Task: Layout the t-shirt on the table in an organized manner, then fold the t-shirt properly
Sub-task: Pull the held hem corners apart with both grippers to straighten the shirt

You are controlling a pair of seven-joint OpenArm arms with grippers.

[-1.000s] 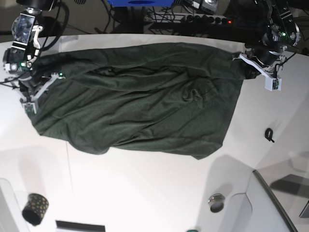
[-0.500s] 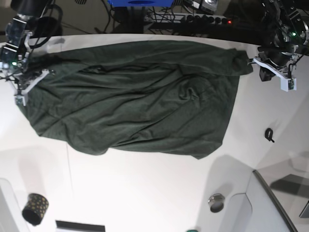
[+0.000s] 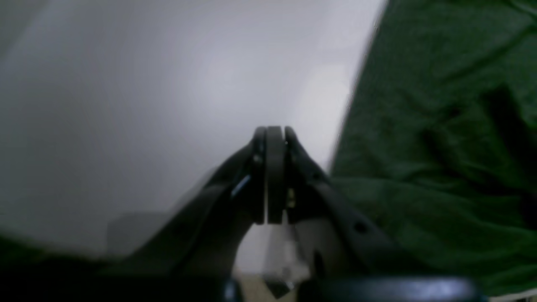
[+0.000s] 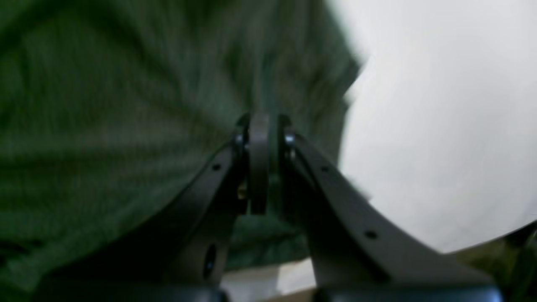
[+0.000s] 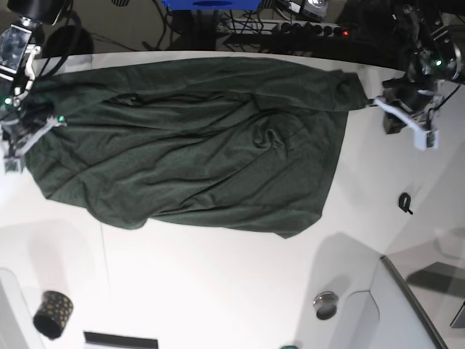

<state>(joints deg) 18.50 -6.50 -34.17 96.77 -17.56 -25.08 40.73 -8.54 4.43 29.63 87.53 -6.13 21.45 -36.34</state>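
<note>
The dark green t-shirt lies spread wide but wrinkled across the far half of the white table. At the shirt's left edge my right gripper is closed on it. The right wrist view shows green cloth pinched between the nearly closed jaws of the right gripper. My left gripper hovers just right of the shirt's right corner, apart from it. In the left wrist view the left gripper has its jaws pressed together on nothing, with the t-shirt to its right.
A black dotted cup stands at the front left. A small black clip lies right of the shirt, a round metal cap sits near the front, and a grey panel fills the front right corner. Cables and a power strip run behind the table.
The shirt has slid left, pulled by my right gripper, which moved left and slightly toward the front. Its right corner now lies clear of my left gripper, which shifted right and then slightly back.
</note>
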